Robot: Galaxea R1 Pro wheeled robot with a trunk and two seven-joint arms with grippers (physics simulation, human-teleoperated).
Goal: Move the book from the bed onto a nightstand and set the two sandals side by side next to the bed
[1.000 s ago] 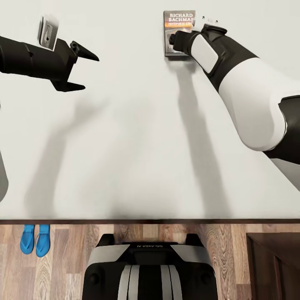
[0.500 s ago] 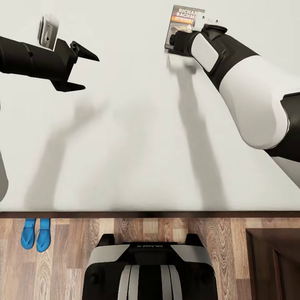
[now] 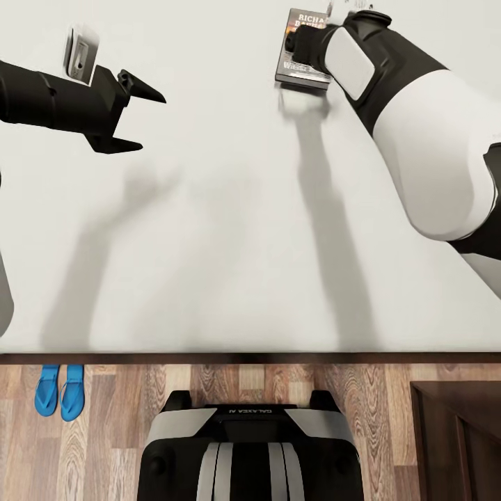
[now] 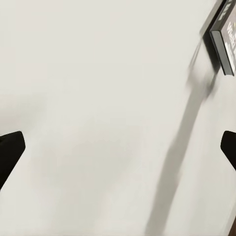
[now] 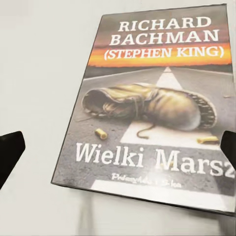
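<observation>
The book (image 3: pixel 298 68) lies far out on the bed's pale mattress (image 3: pixel 223 229); its cover reads "RICHARD BACHMAN" over a boot on a road (image 5: pixel 157 108). My right gripper (image 3: pixel 300 47) hovers directly over the book and hides part of it. It is open, and its dark fingertips (image 5: pixel 10 152) stand wide apart at either side of the cover. My left gripper (image 3: pixel 142 118) is open over bare mattress at the left, and the book's edge (image 4: pixel 223 42) shows beyond it. The two blue sandals (image 3: pixel 59 391) lie side by side on the floor beside the bed frame (image 3: pixel 209 358).
A dark brown nightstand (image 3: pixel 456 438) stands at the lower right, beside the bed. Wood-plank floor (image 3: pixel 111 445) runs along the bed's near edge, where my base (image 3: pixel 250 452) stands.
My right arm has reached farther across the bed over the book, covering more of its title. The book has turned slightly. The view shifted a little at first. The left arm is unmoved.
</observation>
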